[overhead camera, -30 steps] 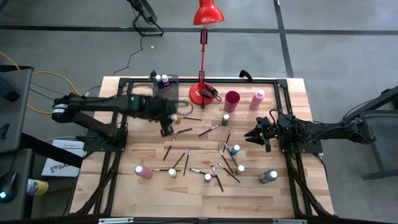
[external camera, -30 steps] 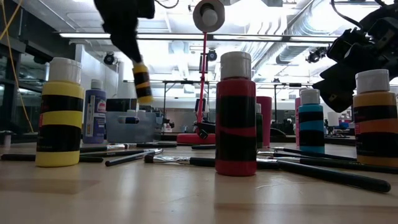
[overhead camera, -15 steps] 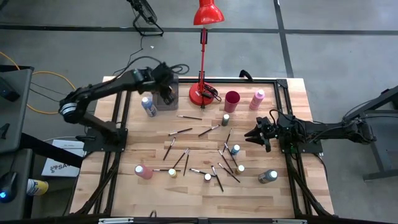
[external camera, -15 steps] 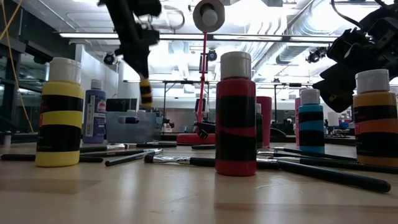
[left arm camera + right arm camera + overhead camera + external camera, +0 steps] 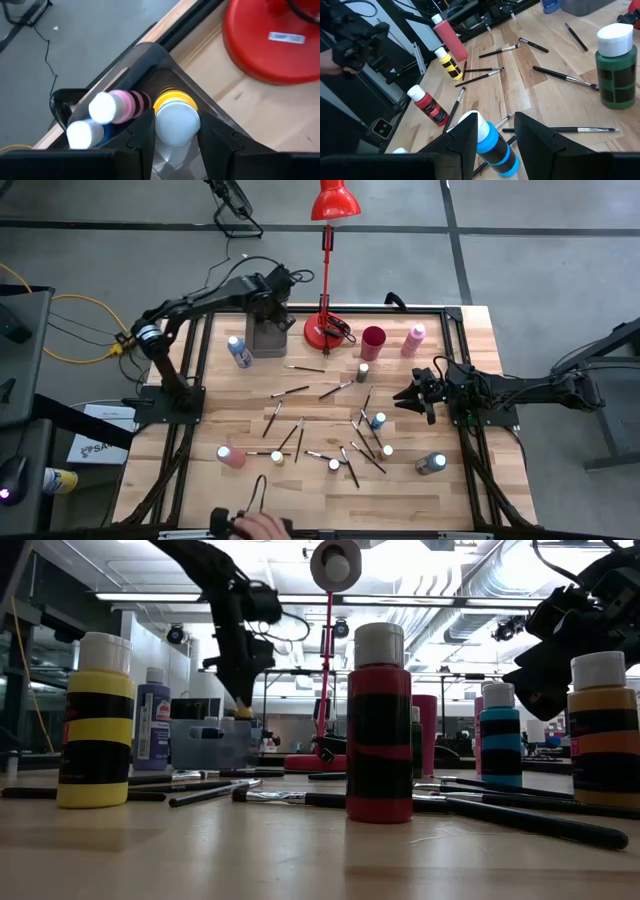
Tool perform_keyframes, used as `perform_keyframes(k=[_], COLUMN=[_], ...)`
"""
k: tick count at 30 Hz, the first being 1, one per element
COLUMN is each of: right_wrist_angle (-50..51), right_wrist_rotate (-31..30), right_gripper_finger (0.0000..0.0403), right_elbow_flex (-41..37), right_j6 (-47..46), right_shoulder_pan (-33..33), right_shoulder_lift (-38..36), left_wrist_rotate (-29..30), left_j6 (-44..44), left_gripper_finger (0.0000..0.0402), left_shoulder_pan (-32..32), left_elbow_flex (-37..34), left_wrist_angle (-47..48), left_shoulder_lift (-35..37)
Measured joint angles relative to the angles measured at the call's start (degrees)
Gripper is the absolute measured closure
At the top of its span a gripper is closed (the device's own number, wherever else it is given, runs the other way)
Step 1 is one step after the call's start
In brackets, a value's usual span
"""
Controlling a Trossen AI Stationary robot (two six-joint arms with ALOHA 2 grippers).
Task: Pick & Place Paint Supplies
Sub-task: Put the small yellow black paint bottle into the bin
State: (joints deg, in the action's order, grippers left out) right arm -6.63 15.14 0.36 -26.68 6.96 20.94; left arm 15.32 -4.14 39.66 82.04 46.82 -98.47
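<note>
Grey concrete floor point(image 5: 540, 240) around table, crossed by dark seam lines. Wooden butcher-block table point(image 5: 300, 500), black metal frame on top. Red desk lamp point(image 5: 333, 200) at table's 12 o'clock, round red base point(image 5: 322, 332), shade pointing down. Yellow cable point(image 5: 60, 330) on floor at 9 o'clock; dark side table point(image 5: 15, 330) at far 9. Person's hand point(image 5: 262, 526) at 6 o'clock edge. Beyond table: long fluorescent ceiling strips point(image 5: 420, 597), exposed ducts point(image 5: 470, 610), glass partitions point(image 5: 20, 690).
</note>
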Motion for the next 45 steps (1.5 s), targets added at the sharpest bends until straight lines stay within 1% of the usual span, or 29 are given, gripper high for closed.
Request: perform_keyframes(k=[3,12,21,26,34,39,45], right_wrist_angle=[0.0,0.0,0.0,0.0,0.0,0.0,0.0], right_wrist_rotate=[0.0,0.0,0.0,0.0,0.0,0.0,0.0], right_gripper_finger=[0.028,0.028,0.028,0.028,0.028,0.028,0.028], right_elbow_flex=[0.0,0.0,0.0,0.0,0.0,0.0,0.0], right_j6=[0.0,0.0,0.0,0.0,0.0,0.0,0.0], right_shoulder_pan=[0.0,0.0,0.0,0.0,0.0,0.0,0.0], right_shoulder_lift=[0.0,0.0,0.0,0.0,0.0,0.0,0.0], left_wrist_rotate=[-1.2,-0.8,-0.2,-0.1,-0.1,0.3,0.8], left_j6=[-0.1,-2.1,-2.6,-3.4,-3.4,-3.4,-3.4], left_gripper_finger=[0.0286,0.0286,0.0286,0.0271,0.0267,0.0246,0.0196], left_shoulder_pan=[1.1,3.1,3.8,3.9,3.9,3.9,3.9], left_elbow_flex=[1.0,1.3,1.3,1.3,1.3,1.3,1.3], left_wrist_angle=[-0.7,-2.5,-3.2,-3.1,-3.4,-3.4,-3.5], left_shoulder_lift=[-2.0,-4.7,-5.0,-5.8,-5.8,-5.8,-5.7])
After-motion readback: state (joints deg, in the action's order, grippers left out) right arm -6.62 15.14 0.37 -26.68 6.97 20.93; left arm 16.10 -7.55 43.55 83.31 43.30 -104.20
